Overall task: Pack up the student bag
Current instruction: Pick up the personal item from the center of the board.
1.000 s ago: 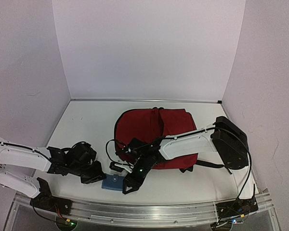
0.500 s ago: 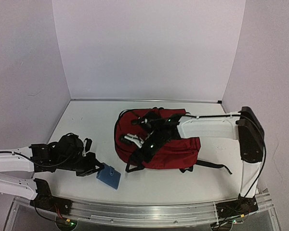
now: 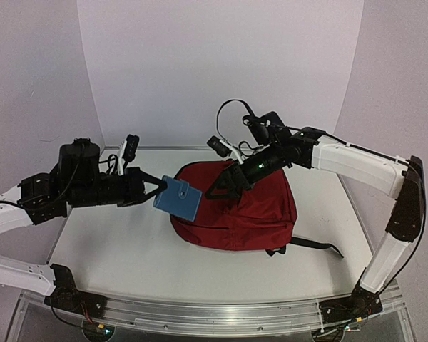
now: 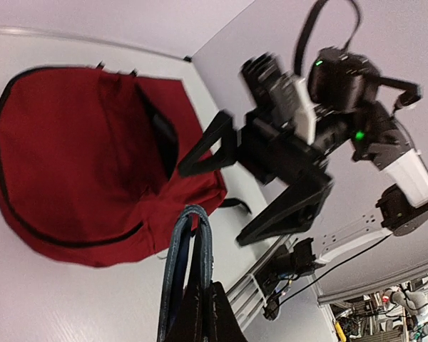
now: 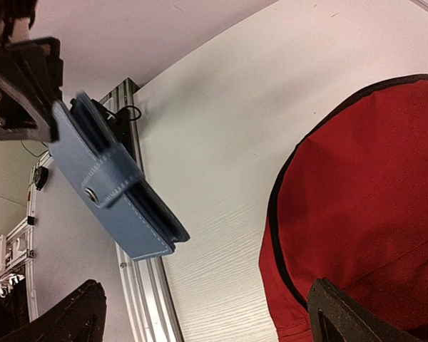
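Table [image 3: 114, 249]: white top, carrying the bag and nothing else loose that I'm seeing.

Student bag [image 3: 235, 206]: dark red, lying flat at the table's middle-right, black straps trailing toward the near right edge. The left wrist view is showing a dark slit on its upper face, which is looking like a partly open zipper. Can't tell how wide it is or whether anything is inside.

2 arms: both are raised off the table and reaching in toward each other above the bag's left half.

Blue wallet [image 3: 178, 198]: snap-tab type, closed, hanging in the air over the bag's left edge and touching neither bag nor table.

Left gripper [image 3: 155, 189]: fingers pressed together, pinching the wallet by 1 edge, with the rest sticking out toward the right arm.

Right gripper [image 3: 225, 182]: jaws spread wide, gripping nothing, hovering just above the bag's far part and facing the wallet. There is a clear gap between them.

Progress: I'm judging this as early to mid. The wallet is picked up but not in the bag.

Remaining:
1. The right gripper is either taking the wallet or holding the opening apart.
2. The wallet is going in through the slit.
3. The bag is likely getting zipped up.

Risk: with a thin 1-edge pinch, the wallet could be swinging or slipping.
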`<state>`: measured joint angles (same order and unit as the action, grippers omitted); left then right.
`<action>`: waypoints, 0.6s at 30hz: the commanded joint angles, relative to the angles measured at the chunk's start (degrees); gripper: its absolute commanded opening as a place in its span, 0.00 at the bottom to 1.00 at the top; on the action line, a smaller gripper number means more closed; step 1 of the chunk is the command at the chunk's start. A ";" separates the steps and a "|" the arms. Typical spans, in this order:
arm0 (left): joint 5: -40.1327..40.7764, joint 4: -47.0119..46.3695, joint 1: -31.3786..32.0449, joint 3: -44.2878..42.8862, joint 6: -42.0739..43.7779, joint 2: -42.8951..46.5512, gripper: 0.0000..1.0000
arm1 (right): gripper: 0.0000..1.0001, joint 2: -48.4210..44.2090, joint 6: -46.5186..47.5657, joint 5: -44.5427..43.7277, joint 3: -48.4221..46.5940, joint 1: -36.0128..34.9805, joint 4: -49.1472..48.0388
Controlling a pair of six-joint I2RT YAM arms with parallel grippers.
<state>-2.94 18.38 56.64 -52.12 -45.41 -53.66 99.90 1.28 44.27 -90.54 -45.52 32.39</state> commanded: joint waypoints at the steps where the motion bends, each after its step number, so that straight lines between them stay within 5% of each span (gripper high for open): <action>1: 1.28 -8.51 0.05 -7.50 6.63 -3.51 0.00 | 0.98 -2.44 -2.97 6.94 -3.20 -0.18 0.60; 7: 1.82 -16.83 -0.04 -8.64 6.82 -5.81 0.00 | 0.91 -2.52 -6.29 12.37 -5.46 0.14 -0.87; 18: 0.88 -28.39 -0.13 -4.44 3.78 -7.45 0.00 | 0.47 -4.14 -17.39 17.93 -5.17 2.77 -11.44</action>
<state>-1.88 -2.01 56.62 -57.50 -40.65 -60.56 98.93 -11.33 58.65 -94.61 -43.40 27.38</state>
